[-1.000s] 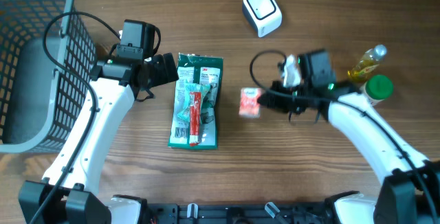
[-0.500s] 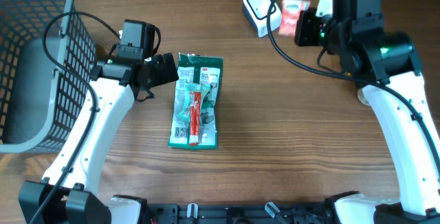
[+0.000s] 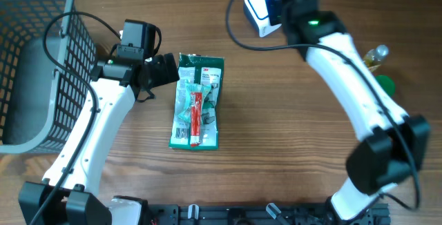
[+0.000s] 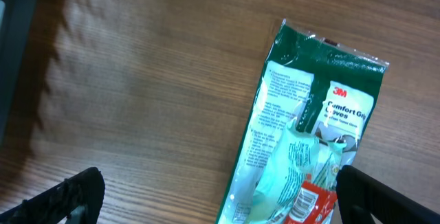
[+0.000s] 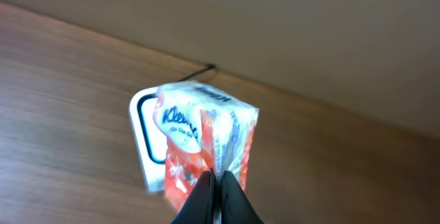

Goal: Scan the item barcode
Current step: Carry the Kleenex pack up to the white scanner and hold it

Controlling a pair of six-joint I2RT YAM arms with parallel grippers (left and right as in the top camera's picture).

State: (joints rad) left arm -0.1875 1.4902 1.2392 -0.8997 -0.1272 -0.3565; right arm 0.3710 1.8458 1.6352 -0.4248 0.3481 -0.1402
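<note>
1. Overhead, the left gripper [image 3: 168,70] is hanging wide open beside the green glove pack [image 3: 197,101], with the basket [image 3: 34,59] sitting far left.
2. Left wrist: the glove pack is lying flat on the wooden table [image 4: 137,80].
3. Right wrist: the right gripper [image 5: 216,186] is pinching the tissue pack [image 5: 206,141] in front of the white scanner [image 5: 146,135], covering most of it.

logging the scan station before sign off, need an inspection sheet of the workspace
surface: wooden table, no spills seen
job's things: tissue pack held up in front of the scanner; barcode not visible
clutter: glove packet flat mid-table; grey basket far left; oil bottle and green cap at right, partly hidden
grippers: left gripper open beside the glove packet, holding nothing; right gripper shut on tissue pack
cables: black cable loops on both arms; thin lead behind scanner
surroundings: plain backdrop beyond table edge, nothing else seen
</note>
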